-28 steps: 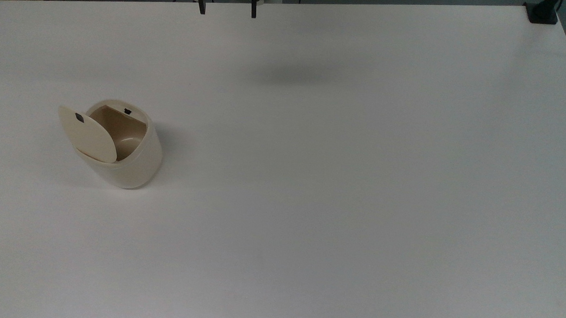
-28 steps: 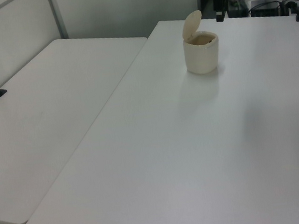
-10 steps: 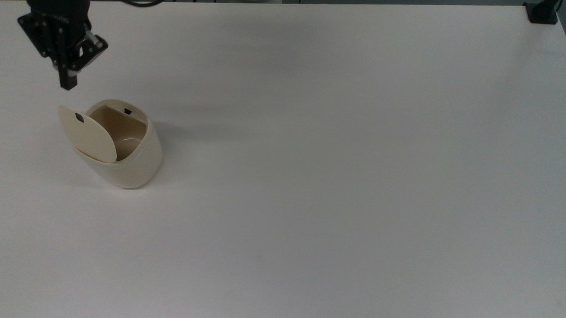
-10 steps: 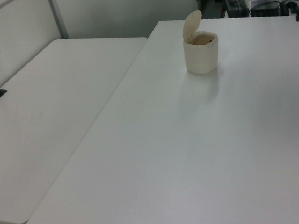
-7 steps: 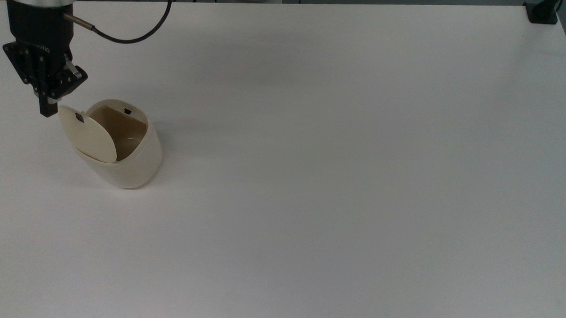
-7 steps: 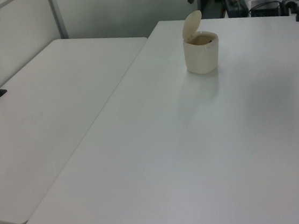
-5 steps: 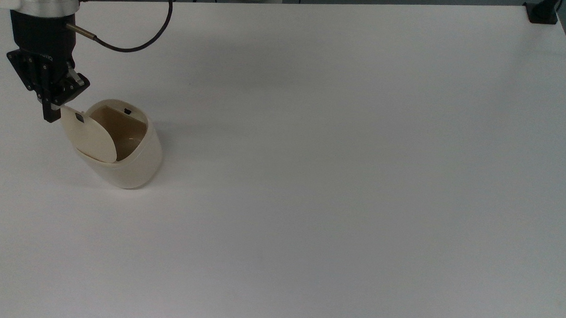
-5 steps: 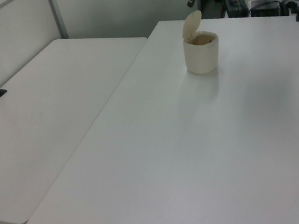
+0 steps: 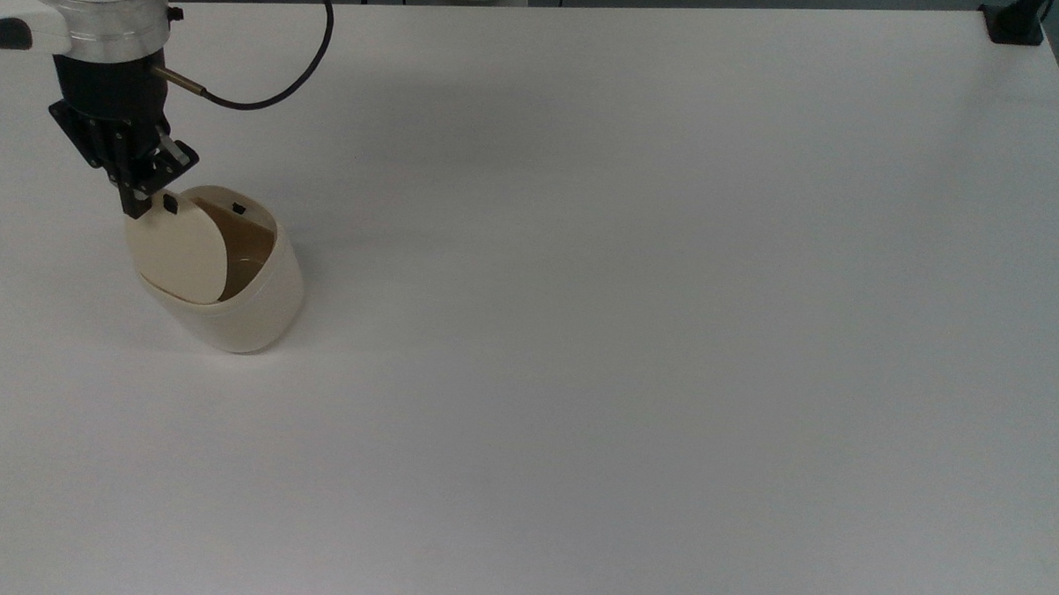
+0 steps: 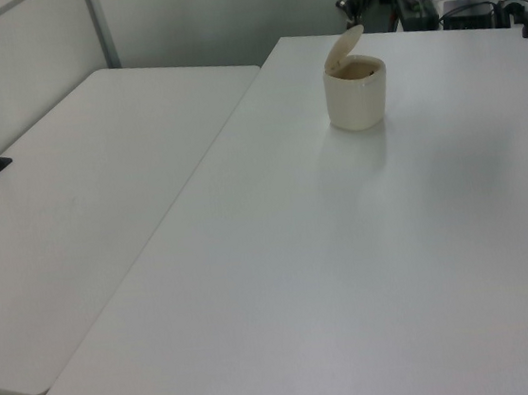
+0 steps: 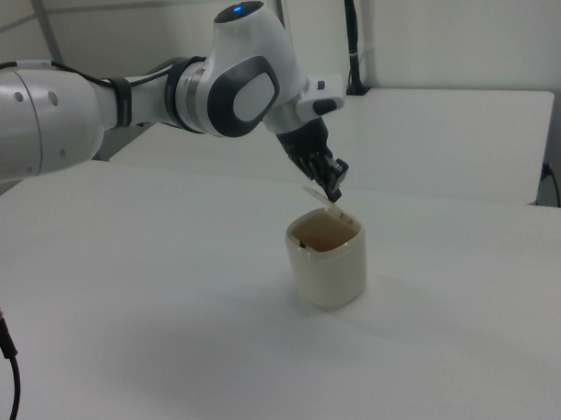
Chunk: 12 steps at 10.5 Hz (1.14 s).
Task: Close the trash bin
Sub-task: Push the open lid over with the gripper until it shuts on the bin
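Trash bin [image 9: 230,309] at the top view's left on the desk [image 9: 634,319], lid [image 9: 179,254] half raised. The gripper [image 9: 136,203], fingers together and holding nothing, touches the lid's free upper edge, with the bin's opening to its lower right.

No legible text or labels.

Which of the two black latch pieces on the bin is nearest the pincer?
The one on the lid, beside the pincer. The other sits on the trash bin rim, across the opening.
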Available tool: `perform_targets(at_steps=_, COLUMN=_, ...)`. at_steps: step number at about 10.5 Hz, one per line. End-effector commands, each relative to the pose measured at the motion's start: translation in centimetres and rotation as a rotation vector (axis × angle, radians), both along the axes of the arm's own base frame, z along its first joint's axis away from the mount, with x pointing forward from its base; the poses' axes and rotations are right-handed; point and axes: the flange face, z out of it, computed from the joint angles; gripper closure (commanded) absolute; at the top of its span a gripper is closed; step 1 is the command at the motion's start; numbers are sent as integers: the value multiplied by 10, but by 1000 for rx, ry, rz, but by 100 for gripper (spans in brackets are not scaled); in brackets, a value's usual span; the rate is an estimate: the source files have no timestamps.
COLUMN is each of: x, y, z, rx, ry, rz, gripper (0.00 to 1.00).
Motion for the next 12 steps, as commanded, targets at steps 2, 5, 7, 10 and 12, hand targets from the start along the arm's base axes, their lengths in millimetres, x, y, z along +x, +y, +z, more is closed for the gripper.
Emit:
perform_targets(at_steps=2, x=-14, y=13, z=-37, rx=22, ry=170, rz=76, gripper=100)
perform_targets(at_steps=5, x=-11, y=16, z=-62, rx=35, ry=206, rz=81, gripper=100)
perform_targets(at_steps=7, x=-7, y=16, z=-78, rx=37, ry=223, rz=83, gripper=100)
perform_targets(at_steps=10, x=-7, y=18, z=-79, rx=39, ry=230, rz=85, gripper=100)
perform_targets(at_steps=12, x=-4, y=34, z=-51, rx=38, ry=196, rz=95, gripper=100)
